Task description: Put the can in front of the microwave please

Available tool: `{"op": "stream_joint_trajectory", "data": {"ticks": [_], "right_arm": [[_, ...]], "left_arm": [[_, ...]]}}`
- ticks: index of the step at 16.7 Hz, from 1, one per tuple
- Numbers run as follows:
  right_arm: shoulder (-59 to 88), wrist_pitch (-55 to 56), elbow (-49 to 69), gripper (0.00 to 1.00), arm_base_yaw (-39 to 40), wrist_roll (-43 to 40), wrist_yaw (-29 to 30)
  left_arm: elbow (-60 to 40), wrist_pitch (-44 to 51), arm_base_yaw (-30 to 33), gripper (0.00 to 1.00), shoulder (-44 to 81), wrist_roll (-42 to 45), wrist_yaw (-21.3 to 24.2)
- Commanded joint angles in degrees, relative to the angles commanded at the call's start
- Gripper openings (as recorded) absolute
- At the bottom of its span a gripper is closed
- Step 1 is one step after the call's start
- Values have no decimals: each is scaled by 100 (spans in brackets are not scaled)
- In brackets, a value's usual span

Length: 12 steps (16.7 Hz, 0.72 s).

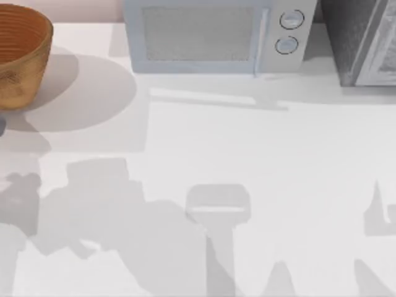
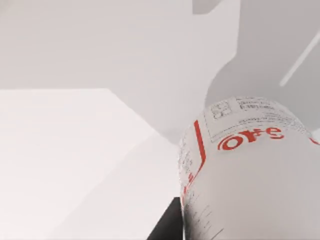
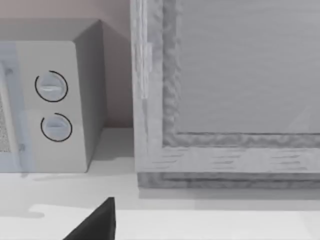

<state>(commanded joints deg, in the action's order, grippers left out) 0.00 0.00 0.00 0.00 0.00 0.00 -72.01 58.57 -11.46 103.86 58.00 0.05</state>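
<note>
At the top view's left edge we see a brown basket on the white tabletop. The microwave stands at the back, a darker grey box just beside it on the right. Our left wrist view shows the can very close, above the tabletop. We cannot tell how our tools stand.

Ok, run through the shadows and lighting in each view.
Top view: soft grey arm shadows spread over the table, and the basket casts a round one. Left wrist view: the can looms close, evenly lit, with angular shadows behind. Right wrist view: the microwave has a shaded side beside the darker appliance.
</note>
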Motion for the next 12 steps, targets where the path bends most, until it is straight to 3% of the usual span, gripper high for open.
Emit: {"op": "stream_joint_trajectory", "data": {"ticks": [8,12], "right_arm": [[0,0,0,100,0,0,0],[0,0,0,100,0,0,0]], "left_arm": [[-256,343,5,0,-116,-9,-2],[-840,599,382,0,164,-625,16]]}}
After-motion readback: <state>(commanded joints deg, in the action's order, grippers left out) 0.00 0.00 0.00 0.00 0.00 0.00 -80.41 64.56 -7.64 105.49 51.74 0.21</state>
